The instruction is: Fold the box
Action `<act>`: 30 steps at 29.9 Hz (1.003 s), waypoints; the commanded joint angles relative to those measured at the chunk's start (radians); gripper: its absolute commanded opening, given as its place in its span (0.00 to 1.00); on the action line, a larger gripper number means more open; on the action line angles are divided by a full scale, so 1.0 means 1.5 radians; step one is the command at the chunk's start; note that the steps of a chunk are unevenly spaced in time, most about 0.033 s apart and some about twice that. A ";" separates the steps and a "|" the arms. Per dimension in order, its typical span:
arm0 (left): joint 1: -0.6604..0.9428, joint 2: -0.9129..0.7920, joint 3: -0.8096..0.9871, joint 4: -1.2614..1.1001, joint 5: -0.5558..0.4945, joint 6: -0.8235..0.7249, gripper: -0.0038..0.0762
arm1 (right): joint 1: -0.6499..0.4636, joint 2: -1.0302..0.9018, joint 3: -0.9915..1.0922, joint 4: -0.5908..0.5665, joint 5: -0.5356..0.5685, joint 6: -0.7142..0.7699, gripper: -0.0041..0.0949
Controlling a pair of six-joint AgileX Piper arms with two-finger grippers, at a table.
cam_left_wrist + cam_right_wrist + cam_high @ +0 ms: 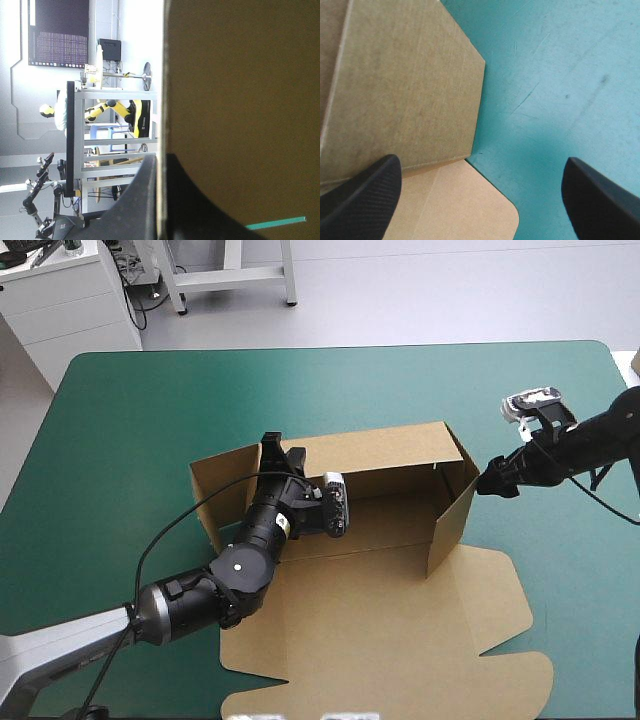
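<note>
The brown box (pixel 400 610) sat near the middle of the teal-green worktop (pixel 130 420). Its far and right walls were raised and its lid lay flat toward the near edge. As thin board it was probably light and stiff and apt to spring back at its creases, so a raised wall's top edge looked the best hold. The left pincer (pixel 280 452) pinched the far wall near its left end. The right pincer (pixel 492 480) stood spread just beside the right wall, empty.
</note>
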 commanded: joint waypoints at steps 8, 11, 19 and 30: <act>0.002 -0.020 -0.022 0.039 0.009 -0.010 0.01 | -0.003 -0.065 0.063 0.092 0.016 -0.065 0.86; 0.002 -0.020 -0.022 0.039 0.007 -0.010 0.01 | -0.003 -0.073 0.086 0.144 0.016 -0.106 0.86; 0.002 -0.020 -0.022 0.039 0.005 -0.010 0.01 | -0.003 -0.073 0.090 0.173 0.014 -0.133 0.83; 0.002 -0.020 -0.022 0.039 0.005 -0.010 0.01 | -0.003 -0.073 0.092 0.181 0.014 -0.160 0.81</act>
